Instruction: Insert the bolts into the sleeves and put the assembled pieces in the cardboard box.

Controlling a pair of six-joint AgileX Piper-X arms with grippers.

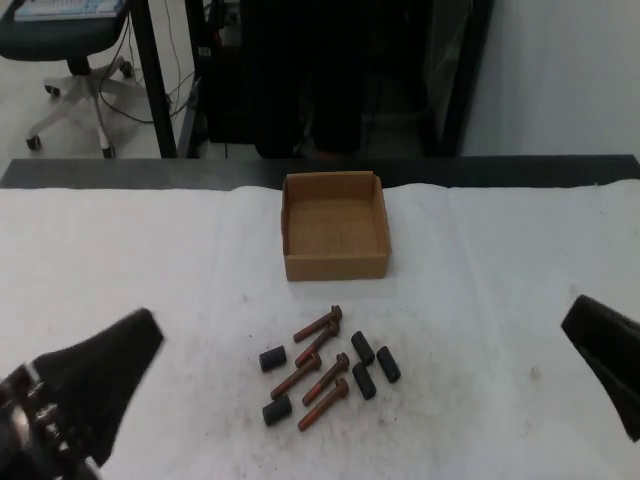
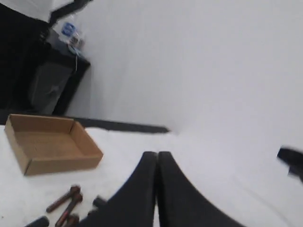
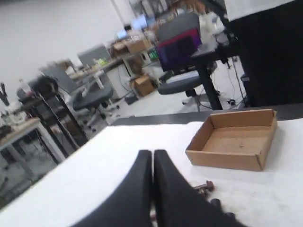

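Your left hand (image 2: 157,155) and right hand (image 3: 152,153), each with fingers pressed together, flank the counter's (image 1: 520,290) near edge. Bolts (image 1: 325,379) and sleeves (image 1: 363,348) lie loose mid-counter, just before the empty cardboard box (image 1: 336,266), seemingly so either arm can reach them

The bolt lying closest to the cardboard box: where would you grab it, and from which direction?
Grip the bolt around the middle of its shank, coming straight down from above with the jaws set across its length. It lies flat and slanted on the white cloth; a second bolt lies close alongside, so that gap looks tight.
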